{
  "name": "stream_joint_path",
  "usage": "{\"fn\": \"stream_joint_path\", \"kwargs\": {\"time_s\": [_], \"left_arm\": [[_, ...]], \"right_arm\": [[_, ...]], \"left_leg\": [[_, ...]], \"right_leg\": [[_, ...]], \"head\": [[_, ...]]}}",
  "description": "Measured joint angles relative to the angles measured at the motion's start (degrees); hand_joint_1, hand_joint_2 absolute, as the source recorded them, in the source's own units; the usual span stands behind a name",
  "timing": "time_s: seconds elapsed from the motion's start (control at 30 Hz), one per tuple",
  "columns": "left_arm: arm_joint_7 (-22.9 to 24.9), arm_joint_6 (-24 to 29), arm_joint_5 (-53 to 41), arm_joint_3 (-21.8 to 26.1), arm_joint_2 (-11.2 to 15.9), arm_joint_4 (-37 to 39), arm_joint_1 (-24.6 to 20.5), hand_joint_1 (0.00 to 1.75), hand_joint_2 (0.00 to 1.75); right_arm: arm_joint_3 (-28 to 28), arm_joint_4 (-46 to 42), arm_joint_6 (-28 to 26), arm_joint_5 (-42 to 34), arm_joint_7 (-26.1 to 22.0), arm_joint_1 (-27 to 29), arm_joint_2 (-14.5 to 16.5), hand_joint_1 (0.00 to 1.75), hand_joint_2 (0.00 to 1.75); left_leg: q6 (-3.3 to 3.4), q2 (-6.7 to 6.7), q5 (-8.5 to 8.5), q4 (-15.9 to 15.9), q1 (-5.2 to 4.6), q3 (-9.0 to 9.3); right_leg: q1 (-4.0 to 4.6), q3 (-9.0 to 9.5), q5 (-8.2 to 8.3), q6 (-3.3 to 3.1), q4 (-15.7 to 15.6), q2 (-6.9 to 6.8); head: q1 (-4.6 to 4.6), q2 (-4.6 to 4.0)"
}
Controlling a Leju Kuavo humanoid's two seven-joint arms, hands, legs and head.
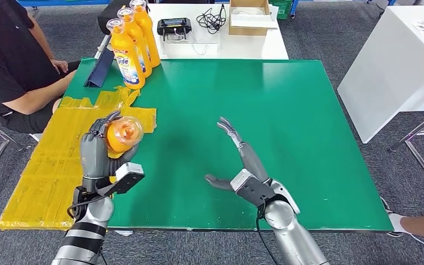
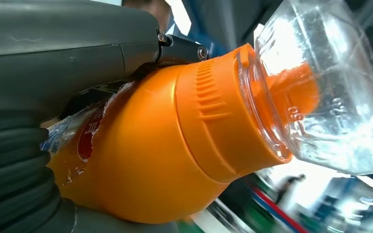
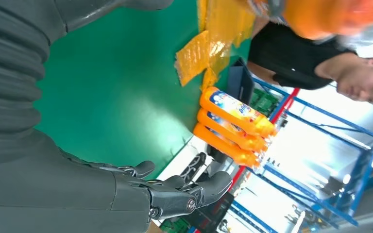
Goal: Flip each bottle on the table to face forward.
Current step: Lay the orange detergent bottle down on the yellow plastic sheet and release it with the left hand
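My left hand (image 1: pixel 96 152) grips an orange bottle (image 1: pixel 122 134) with a clear cap, held above the table's left side with the cap end toward the camera. Up close, the bottle (image 2: pixel 175 141) shows its orange neck, clear cap and a torn label edge under my left hand (image 2: pixel 39 73). Three more orange bottles (image 1: pixel 135 41) stand upright in a row at the far left of the green table (image 1: pixel 287 110); the same bottles (image 3: pixel 233 124) appear in the right wrist view. My right hand (image 1: pixel 243 160) hovers over the table's middle front, fingers spread, holding nothing; its fingers (image 3: pixel 184 191) are apart.
Yellow sheeting (image 1: pixel 55 160) covers the table's left edge. A person in black (image 1: pixel 11 61) sits at the far left. A dark blue folder (image 1: pixel 100 69) leans beside the bottles. A white table (image 1: pixel 221 33) behind holds a device, cables and a cardboard box; another white table (image 1: pixel 397 66) stands right.
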Motion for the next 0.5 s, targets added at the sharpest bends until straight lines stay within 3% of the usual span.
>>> {"fn": "stream_joint_path", "kwargs": {"time_s": [0.1,0.37,0.5], "left_arm": [[1.57,2.64,-13.01,3.28,0.30,4.00,-0.81,1.75,1.75],[2.05,3.05,-16.40,7.87,0.50,11.02,-1.89,1.75,1.75],[7.45,2.55,-25.27,8.74,1.03,13.68,-2.65,1.75,1.75]], "right_arm": [[0.21,-1.05,0.04,-1.01,0.00,0.00,-1.06,0.00,1.75],[0.75,-2.37,0.04,-1.26,0.04,0.04,-2.79,0.00,1.75],[1.15,-2.57,0.04,-1.34,0.15,0.06,-3.42,0.00,1.75]], "left_leg": [[0.00,0.01,0.00,0.00,0.00,0.00],[0.00,0.00,0.00,0.00,0.00,-0.02],[0.00,0.01,0.00,0.00,0.00,-0.02]], "right_leg": [[0.00,0.00,0.00,0.00,0.00,0.00],[0.01,-0.03,0.00,0.00,0.01,0.00],[0.00,-0.03,0.00,0.00,0.01,0.01]], "head": [[0.01,0.00],[0.01,0.00],[0.02,0.00]]}}
